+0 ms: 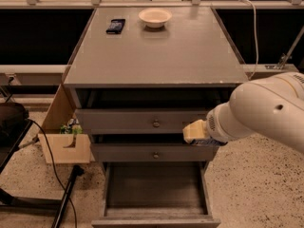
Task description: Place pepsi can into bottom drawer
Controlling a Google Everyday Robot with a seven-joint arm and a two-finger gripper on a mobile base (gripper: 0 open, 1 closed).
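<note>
My gripper (196,133) hangs at the end of the large white arm, which comes in from the right. It is in front of the cabinet's right side, level with the gap between the top and middle drawers. A thin blue strip of the pepsi can (210,142) shows under the cream fingertip; the rest of the can is hidden by the arm. The bottom drawer (156,189) is pulled open below and to the left of the gripper, and its grey inside is bare.
On the grey cabinet top (156,56) a white bowl (155,17) and a flat dark phone-like object (116,25) lie at the back. The two upper drawers with round knobs (156,124) are slightly open. A wooden box (66,146) and cables lie on the floor at left.
</note>
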